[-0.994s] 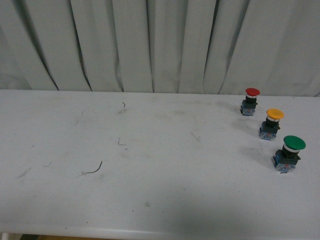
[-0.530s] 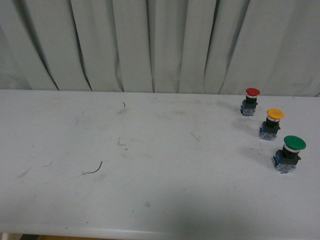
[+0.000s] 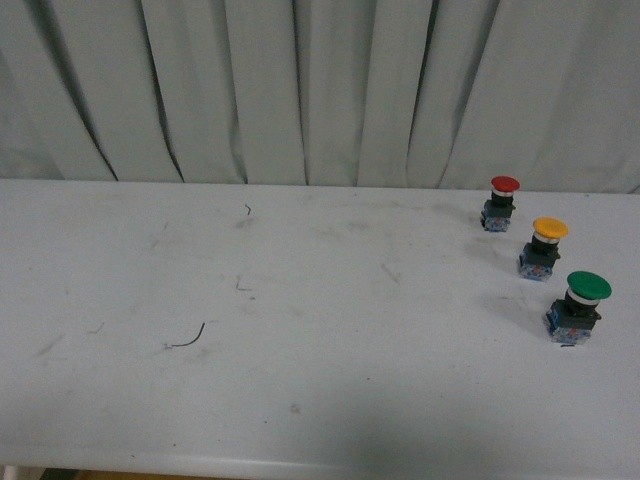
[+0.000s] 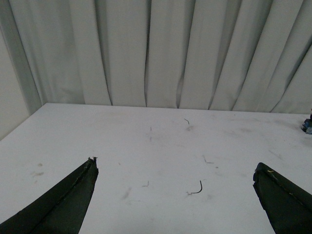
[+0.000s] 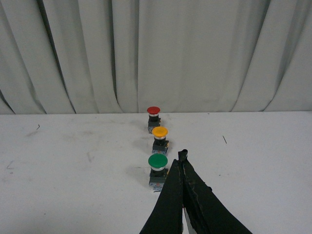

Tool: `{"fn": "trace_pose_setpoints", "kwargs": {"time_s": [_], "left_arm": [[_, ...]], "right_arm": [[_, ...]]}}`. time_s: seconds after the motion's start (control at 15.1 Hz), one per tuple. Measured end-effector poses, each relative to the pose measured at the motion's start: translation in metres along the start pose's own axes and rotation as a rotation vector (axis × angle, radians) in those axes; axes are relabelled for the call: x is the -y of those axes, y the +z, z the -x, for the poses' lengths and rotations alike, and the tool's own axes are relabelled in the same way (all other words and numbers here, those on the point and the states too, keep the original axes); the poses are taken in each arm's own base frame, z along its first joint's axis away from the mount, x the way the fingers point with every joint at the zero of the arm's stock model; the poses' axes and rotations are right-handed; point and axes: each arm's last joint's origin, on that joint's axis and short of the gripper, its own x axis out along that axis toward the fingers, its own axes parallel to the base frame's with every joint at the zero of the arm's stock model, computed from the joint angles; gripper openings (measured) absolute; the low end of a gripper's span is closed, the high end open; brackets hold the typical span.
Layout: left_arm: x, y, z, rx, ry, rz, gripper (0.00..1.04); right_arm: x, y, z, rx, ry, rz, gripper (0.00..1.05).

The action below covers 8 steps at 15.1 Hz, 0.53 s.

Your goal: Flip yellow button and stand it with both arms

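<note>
White table [image 3: 300,380], grey curtain [image 3: 300,90] behind. The yellow button [image 3: 545,247] stands untouched far right between red and green ones. Left gripper [image 4: 175,187] spread, right gripper [image 5: 183,161] closed, empty. Approach comes first.

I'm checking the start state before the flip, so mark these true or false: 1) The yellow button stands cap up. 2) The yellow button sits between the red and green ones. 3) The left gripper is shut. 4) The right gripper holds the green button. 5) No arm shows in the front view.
1) True: the yellow button stands cap up on the table.
2) True: it sits between the red button and the green button.
3) False: the left gripper is open, fingers wide apart.
4) False: the right gripper is shut on nothing, beside the green button.
5) True.
</note>
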Motion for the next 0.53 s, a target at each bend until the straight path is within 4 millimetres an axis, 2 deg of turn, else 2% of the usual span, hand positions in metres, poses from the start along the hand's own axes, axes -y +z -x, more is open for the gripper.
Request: {"fn": "trace_pose_setpoints", "kwargs": {"time_s": [0.2, 0.26, 0.53], "left_arm": [[0.000, 0.000, 0.000, 0.000, 0.000, 0.000, 0.98], [0.000, 0.000, 0.000, -0.001, -0.001, 0.000, 0.98], [0.000, 0.000, 0.000, 0.001, 0.000, 0.000, 0.98]], "right_arm": [[0.000, -0.007, 0.008, -0.057, 0.003, 0.000, 0.02], [0.000, -0.002, 0.013, 0.006, 0.001, 0.000, 0.02], [0.000, -0.003, 0.012, -0.011, 0.000, -0.002, 0.02]]}}
